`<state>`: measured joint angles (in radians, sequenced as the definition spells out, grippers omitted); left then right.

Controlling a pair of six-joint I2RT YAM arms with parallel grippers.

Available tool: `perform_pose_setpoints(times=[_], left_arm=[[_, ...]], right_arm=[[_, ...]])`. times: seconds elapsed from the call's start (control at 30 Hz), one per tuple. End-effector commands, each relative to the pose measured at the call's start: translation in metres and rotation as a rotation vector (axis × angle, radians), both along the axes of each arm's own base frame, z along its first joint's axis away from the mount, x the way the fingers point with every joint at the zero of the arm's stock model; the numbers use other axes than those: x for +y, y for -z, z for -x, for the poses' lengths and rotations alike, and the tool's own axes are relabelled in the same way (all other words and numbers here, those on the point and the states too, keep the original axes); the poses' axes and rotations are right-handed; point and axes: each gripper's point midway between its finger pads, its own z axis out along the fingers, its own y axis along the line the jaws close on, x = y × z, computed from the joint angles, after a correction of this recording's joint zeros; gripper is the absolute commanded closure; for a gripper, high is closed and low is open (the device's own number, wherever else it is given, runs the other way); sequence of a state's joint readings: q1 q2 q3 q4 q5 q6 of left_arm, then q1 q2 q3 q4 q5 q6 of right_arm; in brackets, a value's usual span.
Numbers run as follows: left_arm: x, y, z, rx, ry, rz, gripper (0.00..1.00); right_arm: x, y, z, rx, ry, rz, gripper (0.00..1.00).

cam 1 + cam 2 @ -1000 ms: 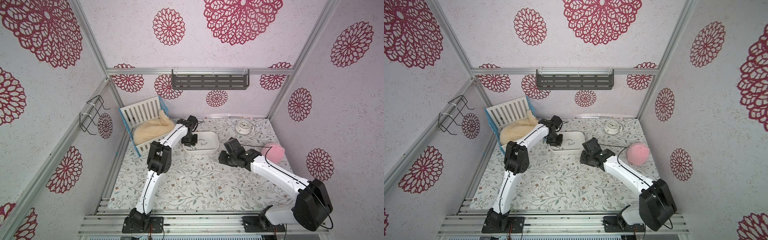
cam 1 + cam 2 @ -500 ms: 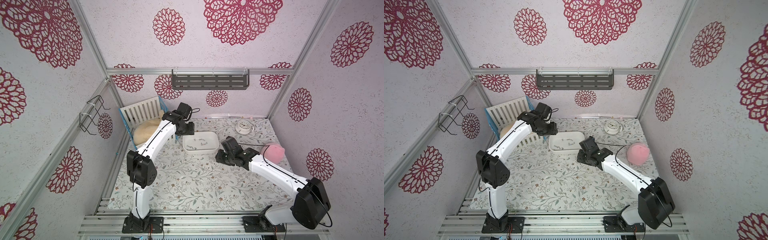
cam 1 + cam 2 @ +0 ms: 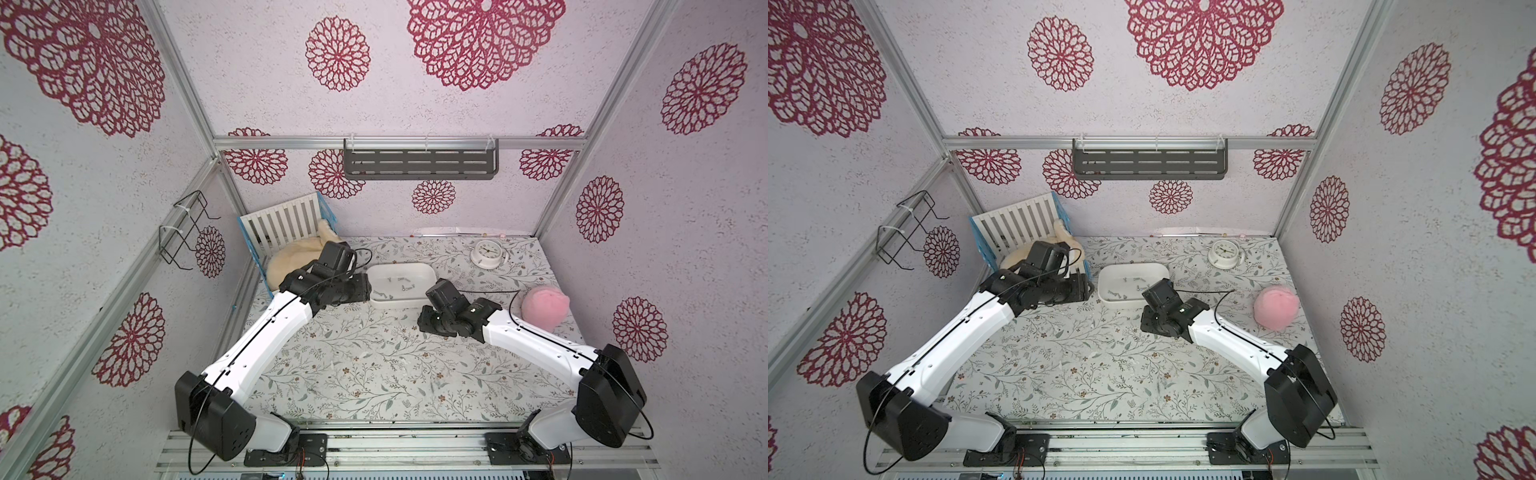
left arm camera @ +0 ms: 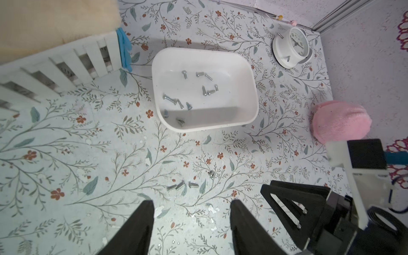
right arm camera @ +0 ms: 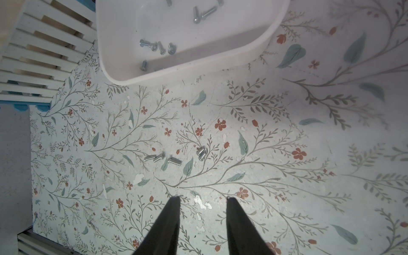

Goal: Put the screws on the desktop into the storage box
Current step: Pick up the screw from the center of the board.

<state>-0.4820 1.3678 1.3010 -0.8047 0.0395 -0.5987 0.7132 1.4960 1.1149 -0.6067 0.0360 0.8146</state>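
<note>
My right pincer and my left pincer both stand open and empty above the desktop. Just past their tips, five or so loose screws lie on the leafy print. Farther off, the storage box holds about a dozen other screws.

Pale walls carried crimson rosettes, framed by aluminium rails. A grey slotted shelf hung on the back wall, and a black wire rack on a side wall. The light seemed even, perhaps from overhead.
</note>
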Motion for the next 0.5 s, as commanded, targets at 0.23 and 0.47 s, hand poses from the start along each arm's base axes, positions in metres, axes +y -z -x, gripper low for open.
perform_pose_setpoints(times=[0.23, 0.47], left_arm=[[0.016, 0.029, 0.043, -0.027, -0.061, 0.039, 0.41], [0.015, 0.043, 0.055, 0.009, -0.054, 0.04, 0.41]], right_arm=[[0.02, 0.01, -0.002, -0.005, -0.019, -0.014, 0.6], [0.034, 0.023, -0.002, 0.011, -0.072, -0.011, 0.6]])
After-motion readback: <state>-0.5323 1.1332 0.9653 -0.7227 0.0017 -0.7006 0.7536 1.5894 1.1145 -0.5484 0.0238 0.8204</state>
